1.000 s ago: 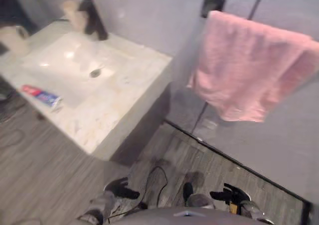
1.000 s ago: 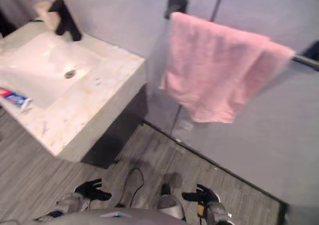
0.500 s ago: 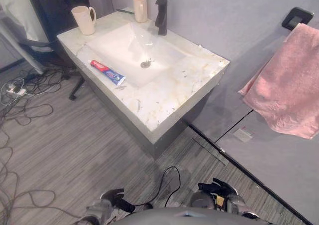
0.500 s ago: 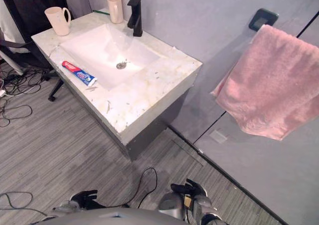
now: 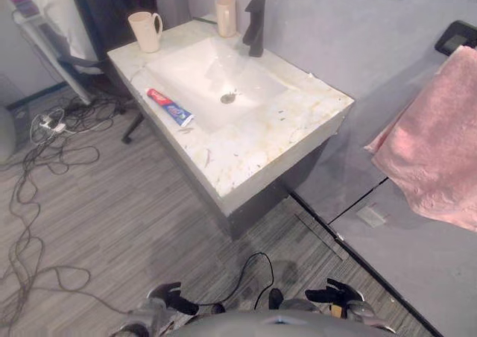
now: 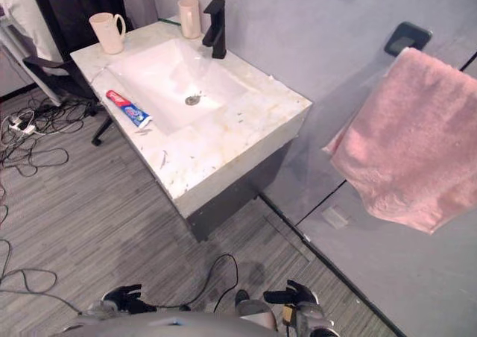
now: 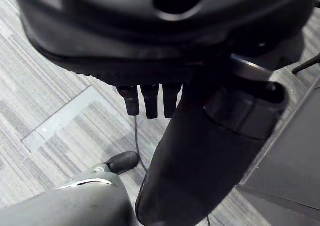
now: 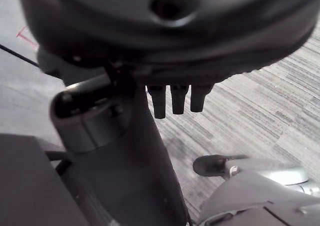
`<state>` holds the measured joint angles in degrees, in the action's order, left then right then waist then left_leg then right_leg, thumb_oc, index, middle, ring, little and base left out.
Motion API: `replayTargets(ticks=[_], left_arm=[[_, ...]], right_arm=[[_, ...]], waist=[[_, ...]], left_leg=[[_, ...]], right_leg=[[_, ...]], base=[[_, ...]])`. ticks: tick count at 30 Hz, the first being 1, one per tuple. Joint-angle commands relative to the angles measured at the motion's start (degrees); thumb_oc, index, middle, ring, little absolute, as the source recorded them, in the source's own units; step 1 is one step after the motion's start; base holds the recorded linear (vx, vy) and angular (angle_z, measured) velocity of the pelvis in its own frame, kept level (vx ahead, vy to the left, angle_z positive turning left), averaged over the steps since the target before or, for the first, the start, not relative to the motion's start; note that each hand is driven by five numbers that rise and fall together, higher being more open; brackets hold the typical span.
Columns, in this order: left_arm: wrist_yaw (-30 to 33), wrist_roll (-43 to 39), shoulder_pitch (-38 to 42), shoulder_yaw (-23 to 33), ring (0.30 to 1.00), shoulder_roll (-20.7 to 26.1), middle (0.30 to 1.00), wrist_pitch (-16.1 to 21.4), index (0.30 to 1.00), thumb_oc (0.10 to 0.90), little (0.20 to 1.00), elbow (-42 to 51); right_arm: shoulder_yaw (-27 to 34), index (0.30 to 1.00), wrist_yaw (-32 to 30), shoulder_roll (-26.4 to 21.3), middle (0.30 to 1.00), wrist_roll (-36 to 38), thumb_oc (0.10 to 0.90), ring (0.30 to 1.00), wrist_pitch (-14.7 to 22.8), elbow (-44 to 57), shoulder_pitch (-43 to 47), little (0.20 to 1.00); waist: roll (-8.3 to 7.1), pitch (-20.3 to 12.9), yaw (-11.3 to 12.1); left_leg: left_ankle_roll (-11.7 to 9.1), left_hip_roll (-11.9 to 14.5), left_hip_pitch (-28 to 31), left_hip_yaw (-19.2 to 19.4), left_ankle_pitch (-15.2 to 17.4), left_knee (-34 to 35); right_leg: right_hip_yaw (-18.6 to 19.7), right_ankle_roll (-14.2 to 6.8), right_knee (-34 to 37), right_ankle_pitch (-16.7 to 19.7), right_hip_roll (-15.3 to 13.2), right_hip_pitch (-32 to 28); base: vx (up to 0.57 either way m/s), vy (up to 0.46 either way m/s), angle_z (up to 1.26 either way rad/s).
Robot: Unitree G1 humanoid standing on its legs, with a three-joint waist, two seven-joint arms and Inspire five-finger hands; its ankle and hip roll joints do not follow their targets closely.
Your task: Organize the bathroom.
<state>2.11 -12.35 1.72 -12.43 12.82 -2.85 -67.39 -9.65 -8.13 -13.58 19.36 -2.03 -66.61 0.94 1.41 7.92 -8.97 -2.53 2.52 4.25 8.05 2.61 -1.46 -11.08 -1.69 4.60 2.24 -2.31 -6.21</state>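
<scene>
Both hands hang low at my sides, well short of the sink [image 5: 246, 139]. Left hand [image 5: 170, 297] and right hand [image 5: 337, 294]: fingers relaxed, loosely open, holding nothing.

Toothpaste [image 5: 169, 107] lies flat on the near-left counter edge, just beside the basin. Its long axis runs along that edge, slanting away to my left. Mug [image 5: 145, 30] and cup [image 5: 226, 15] stand at the back, cup next to the tap [image 5: 254, 25]. Towel [image 5: 436, 143] hangs to the right.

Judgement: toothpaste lies ahead and left of both hands; left hand is nearer. Grasp across the tube's short side.
</scene>
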Motion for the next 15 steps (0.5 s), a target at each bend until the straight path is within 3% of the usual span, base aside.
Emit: replayTargets(ticks=[1,3,5,6,9,12,13,15], left_arm=[[0.0,3.0,2.6,-0.4,0.9,1.7,0.9,3.0,0.9,0.8,0.9,-0.5],[0.4,2.9,2.5,-0.3,0.9,1.7,0.9,3.6,0.9,0.8,0.9,-0.7],[0.4,2.9,2.5,-0.1,0.9,1.7,0.9,3.5,0.9,0.8,0.9,-0.8],[0.0,3.9,2.4,0.0,0.9,1.7,0.9,3.6,0.9,0.8,0.9,-1.0],[-0.9,8.5,2.2,-0.6,0.9,1.5,0.9,4.8,0.9,0.8,0.9,-1.3],[-0.4,7.9,2.1,-1.9,0.9,1.2,0.9,5.4,0.9,0.8,0.9,-1.4],[0.0,6.6,2.3,-2.4,0.9,1.1,0.9,5.4,0.9,0.8,0.9,-1.1],[-0.2,6.3,2.3,-2.6,0.9,1.2,0.9,5.4,0.9,0.8,0.9,-1.0]], right_arm=[[1.4,0.9,-0.4,-2.4,0.9,-0.4,0.8,0.9,0.4,-2.1,2.1,0.9],[1.1,0.9,0.1,-2.7,0.9,-0.5,0.8,0.9,0.3,-2.4,2.3,0.9],[1.0,0.9,0.0,-2.8,0.9,-0.7,0.8,0.9,0.2,-2.4,2.3,0.9],[1.0,0.9,-0.2,-2.9,0.9,-0.4,0.8,0.9,0.3,-2.4,2.1,0.9],[0.8,0.9,-0.6,-3.2,0.9,-0.4,0.8,0.9,-0.1,-2.2,2.1,0.9],[0.8,0.9,-1.0,-3.6,0.9,-0.9,0.8,0.9,-0.2,-2.4,2.5,0.9],[0.6,0.9,-1.5,-3.7,0.9,-0.7,0.8,0.9,-0.2,-2.6,3.3,0.9],[0.7,0.9,-1.6,-3.7,0.9,-0.7,0.8,0.9,-0.3,-2.6,3.5,0.9]], waist=[[-2.54,-0.9,-1.6],[-2.35,-1.0,-1.9],[-2.22,-1.1,-2.1],[-1.52,-1.4,-2.4],[-0.5,-1.8,-2.7],[0.66,-2.0,-3.5],[1.51,-1.6,-3.7],[1.54,-1.5,-3.7]], left_leg=[[-1.2,3.4,-3.9,5.2,2.0,-9.8],[-2.2,7.2,-2.8,4.1,-1.1,-7.6],[-2.6,8.2,-2.3,3.9,-1.9,-6.7],[-4.2,11.8,-1.1,3.5,-5.6,-3.8],[-6.2,16.2,0.4,2.0,-9.5,-0.3],[-6.4,16.1,2.1,2.1,-7.2,0.9],[-6.2,14.7,2.9,2.1,-4.1,1.6],[-6.2,14.5,2.9,2.0,-3.7,1.4]], right_leg=[[6.7,-4.2,-5.2,-3.8,-0.4,1.7],[7.1,-4.1,-5.7,-4.3,-0.6,1.9],[7.2,-4.1,-5.7,-4.4,-0.7,2.0],[7.4,-4.5,-6.0,-4.9,-0.7,2.2],[8.2,-5.4,-6.2,-5.7,-1.7,2.3],[9.6,-7.0,-9.0,-6.5,-4.2,4.2],[10.5,-8.4,-12.4,-7.0,-6.1,6.4],[10.8,-8.7,-12.8,-7.1,-6.4,6.8]], base=[[-0.01,0.167,0.53],[0.04,0.269,0.47],[0.07,0.246,0.21],[0.11,0.355,0.11],[0.14,0.428,0.03],[0.11,0.525,-0.21],[0.07,0.518,-0.09],[0.05,0.418,0.09]])
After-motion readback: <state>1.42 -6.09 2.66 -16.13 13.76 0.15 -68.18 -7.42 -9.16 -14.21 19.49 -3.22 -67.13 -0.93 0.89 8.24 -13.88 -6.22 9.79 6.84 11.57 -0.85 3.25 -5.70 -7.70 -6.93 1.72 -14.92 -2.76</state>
